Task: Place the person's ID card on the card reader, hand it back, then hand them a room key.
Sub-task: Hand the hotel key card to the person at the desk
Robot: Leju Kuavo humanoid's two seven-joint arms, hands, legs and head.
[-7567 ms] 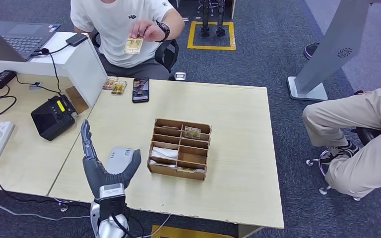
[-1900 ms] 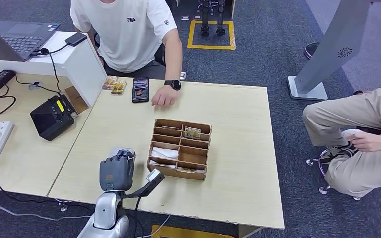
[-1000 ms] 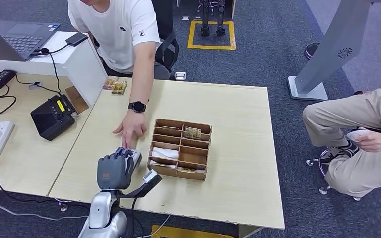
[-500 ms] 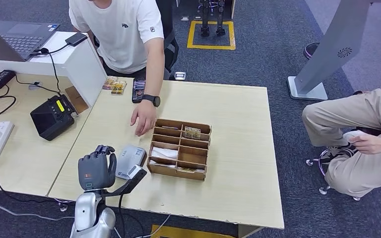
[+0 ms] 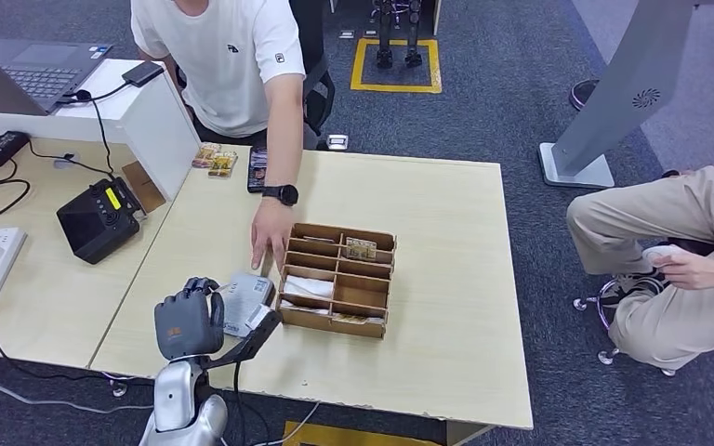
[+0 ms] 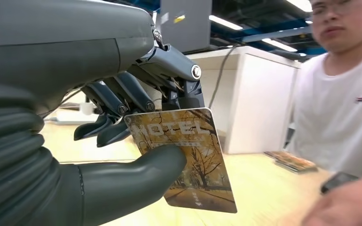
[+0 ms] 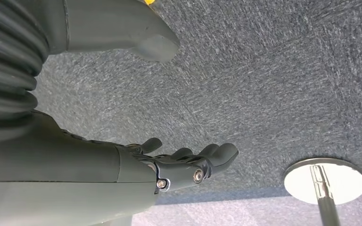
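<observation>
- Head view, lower left of the frame: the left hand [image 5: 189, 319] sits just beside the grey card reader [image 5: 244, 302], with the person's hand [image 5: 267, 243] reaching down toward it from the upper middle.
- Risk, as I judge it: the card [image 6: 185, 157] is held only by one edge, so a tug from an odd angle, or an early release, could drop it onto the table [image 5: 446, 279] or into the wooden organiser [image 5: 337, 277].
- Another risk: the 2 hands are near each other, and a mistimed reach could bump the fingers.
- Left wrist view, centre: the left hand pinches the card between its thumb and dark fingers [image 6: 118, 101], the rest curled narrow.
- Right wrist view: the right hand [image 7: 188, 162] hangs over carpet, fingers loosely apart, holding nothing.
</observation>
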